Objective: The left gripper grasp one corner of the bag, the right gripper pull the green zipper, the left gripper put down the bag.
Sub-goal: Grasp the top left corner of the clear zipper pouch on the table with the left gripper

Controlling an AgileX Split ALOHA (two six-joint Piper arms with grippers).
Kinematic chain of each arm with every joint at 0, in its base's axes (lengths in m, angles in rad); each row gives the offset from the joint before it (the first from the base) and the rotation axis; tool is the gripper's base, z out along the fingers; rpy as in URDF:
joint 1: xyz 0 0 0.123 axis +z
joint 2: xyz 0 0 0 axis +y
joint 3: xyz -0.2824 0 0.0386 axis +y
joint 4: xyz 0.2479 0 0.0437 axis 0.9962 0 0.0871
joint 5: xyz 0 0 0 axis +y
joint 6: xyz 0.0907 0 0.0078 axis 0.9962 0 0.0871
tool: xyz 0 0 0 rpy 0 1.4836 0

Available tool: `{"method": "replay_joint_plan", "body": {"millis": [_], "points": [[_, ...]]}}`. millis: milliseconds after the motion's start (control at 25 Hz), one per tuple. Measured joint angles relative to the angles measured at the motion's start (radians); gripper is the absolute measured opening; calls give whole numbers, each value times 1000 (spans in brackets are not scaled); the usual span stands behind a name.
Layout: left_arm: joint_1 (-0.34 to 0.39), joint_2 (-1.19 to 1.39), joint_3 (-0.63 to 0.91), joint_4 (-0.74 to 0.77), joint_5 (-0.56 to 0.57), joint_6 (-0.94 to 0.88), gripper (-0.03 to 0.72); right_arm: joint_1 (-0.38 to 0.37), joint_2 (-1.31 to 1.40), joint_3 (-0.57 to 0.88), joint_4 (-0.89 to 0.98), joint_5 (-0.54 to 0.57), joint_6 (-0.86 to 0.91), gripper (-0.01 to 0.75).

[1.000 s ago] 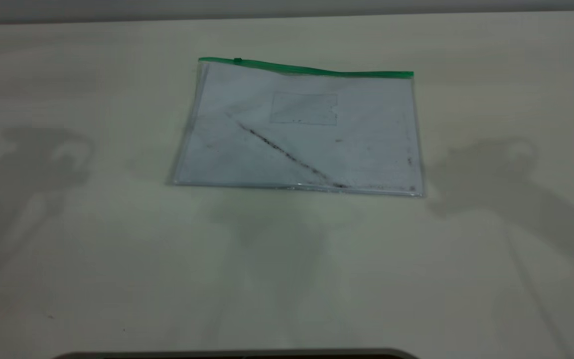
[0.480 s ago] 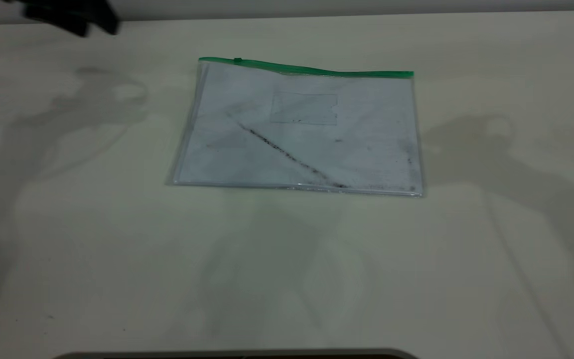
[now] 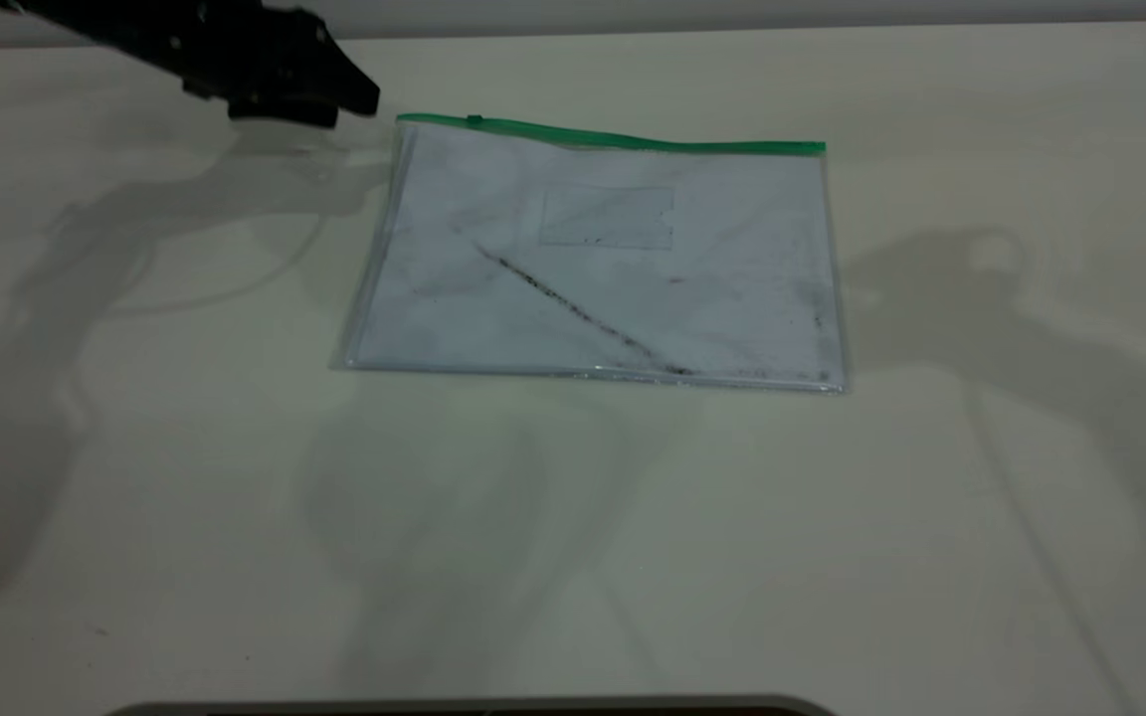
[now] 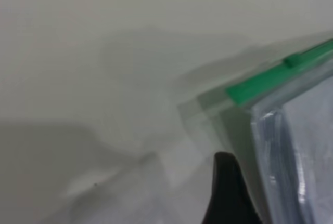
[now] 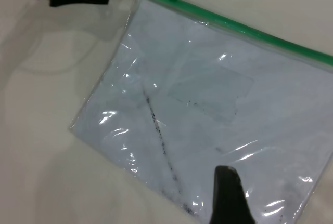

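Left pincer [image 3: 359,99] advanced, bag [image 3: 603,259] corner [image 3: 402,123] beside

One flat clear plastic bag [image 3: 598,254] is lying on the one pale table [image 3: 135,497]. One thin green zipper strip [image 3: 633,139] is running along its far edge, carrying one tiny green slider tab [image 3: 475,121]. One small card pocket [image 3: 608,216] is sitting on the bag. Two black robot claws are showing: the left gripper [image 3: 334,99] and the right gripper [image 5: 229,198].
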Motion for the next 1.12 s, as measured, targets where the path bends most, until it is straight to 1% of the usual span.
{"method": "replay_joint_plan", "body": {"millis": [160,520,640,720,800,920,1040,1120], "points": [[-11,51,-25,-39,21,3,550,0,0,0,1,2,0,524],[-78,78,-27,-49,49,15,550,0,0,0,8,4,-15,524],[-90,80,-27,-49,48,31,526,0,0,0,8,4,-15,524],[-90,81,-27,-49,48,35,480,0,0,0,9,4,-19,524],[-90,83,-27,-49,44,36,405,0,0,0,9,4,-21,524],[-90,83,-27,-49,44,37,232,0,0,0,10,4,-43,524],[-90,79,-28,-48,64,42,74,9,1,0,11,-5,-143,524],[-90,71,-38,-38,86,61,53,26,8,-9,25,-27,-220,524]]}}
